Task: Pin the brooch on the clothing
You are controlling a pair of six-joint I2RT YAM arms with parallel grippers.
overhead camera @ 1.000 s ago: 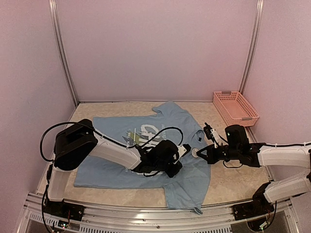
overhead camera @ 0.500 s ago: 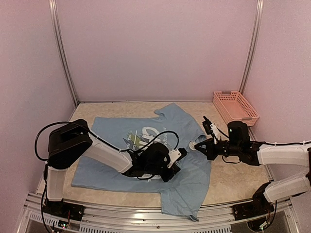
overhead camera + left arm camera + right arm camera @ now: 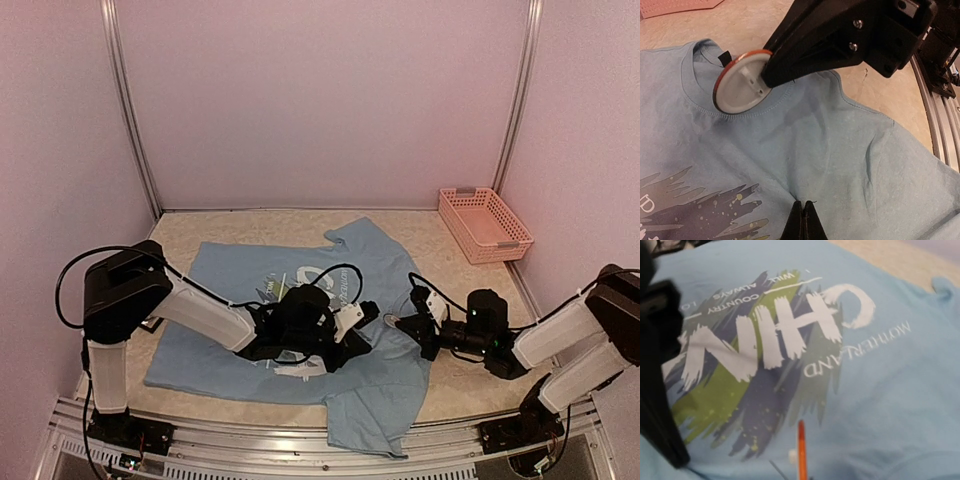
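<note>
The light blue T-shirt [image 3: 220,275] lay spread flat on the table [image 3: 470,375], its neck towards the right arm and one sleeve hanging close to the near edge. From where I stood, the white "CHINA" lettering [image 3: 785,335] and the green and grey streaks behind it sat across the chest, partly hidden under the left arm.

The right gripper [image 3: 771,70] was clamped tight on the brooch [image 3: 737,87], a round disc with an orange rim and a white back. It held the disc tilted, white back showing to the left wrist camera, right at the collar [image 3: 705,107] of the shirt; I could not tell whether the disc touched the cloth or hung just above it. From the right wrist only the thin orange edge showed, standing upright over the print.

The left gripper [image 3: 803,215] had its fingers closed together, tips down on the chest just below the collar, near the edge of the print. A soft crease ran up to them, but I could not tell whether any cloth was caught between.

A pink basket [image 3: 485,222] stood in the far right corner, well apart from the shirt
</note>
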